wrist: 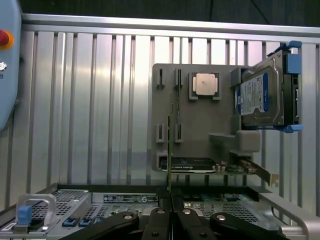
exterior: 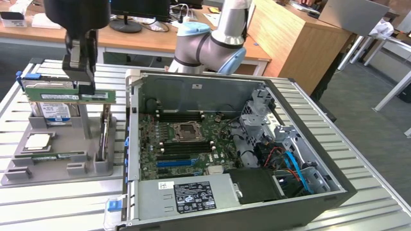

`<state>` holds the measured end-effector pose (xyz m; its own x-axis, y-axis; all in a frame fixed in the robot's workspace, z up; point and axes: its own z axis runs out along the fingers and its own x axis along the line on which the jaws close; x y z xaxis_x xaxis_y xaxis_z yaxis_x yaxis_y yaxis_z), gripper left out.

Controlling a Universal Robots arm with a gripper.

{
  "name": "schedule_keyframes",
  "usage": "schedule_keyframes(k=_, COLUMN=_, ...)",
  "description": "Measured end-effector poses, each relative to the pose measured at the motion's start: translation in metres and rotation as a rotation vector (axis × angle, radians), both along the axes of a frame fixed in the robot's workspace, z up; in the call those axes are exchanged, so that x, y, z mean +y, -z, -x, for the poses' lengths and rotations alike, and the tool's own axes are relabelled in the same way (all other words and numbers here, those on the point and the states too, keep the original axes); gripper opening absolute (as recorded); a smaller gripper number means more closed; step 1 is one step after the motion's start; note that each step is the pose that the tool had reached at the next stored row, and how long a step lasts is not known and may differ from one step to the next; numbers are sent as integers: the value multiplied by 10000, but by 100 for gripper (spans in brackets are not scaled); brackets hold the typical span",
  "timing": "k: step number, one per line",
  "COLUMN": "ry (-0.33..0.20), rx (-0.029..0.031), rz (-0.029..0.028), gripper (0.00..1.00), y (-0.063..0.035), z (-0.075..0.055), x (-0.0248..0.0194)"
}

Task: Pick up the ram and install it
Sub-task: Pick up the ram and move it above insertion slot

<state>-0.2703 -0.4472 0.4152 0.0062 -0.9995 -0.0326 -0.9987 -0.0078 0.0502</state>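
**Ram lifted off its holder and pinched in the claw: slip and snag are the risks.**

The claw [exterior: 83,89] is clamped on the ram [exterior: 45,96], which hangs level and on edge right under it, above the grey holder tray [exterior: 64,168] on the tabletop [exterior: 57,207]. The hold looks thin and a little off the stick's middle, so a sharp swing could pivot or slide the long board between the fingers. The hard drive [exterior: 55,111] stands just below the ram, and a low sideways move could clip it. The open computer case [exterior: 308,130] lies well off to the claw's side. A tilted stick would likely strike its wall or jam crooked in the memory slots [exterior: 185,147].
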Motion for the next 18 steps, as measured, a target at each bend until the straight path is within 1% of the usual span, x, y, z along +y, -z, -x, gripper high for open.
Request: schedule_keyframes(k=18, ry=-1, rx=0, rz=-9, gripper=11, y=0, z=-362, x=0)
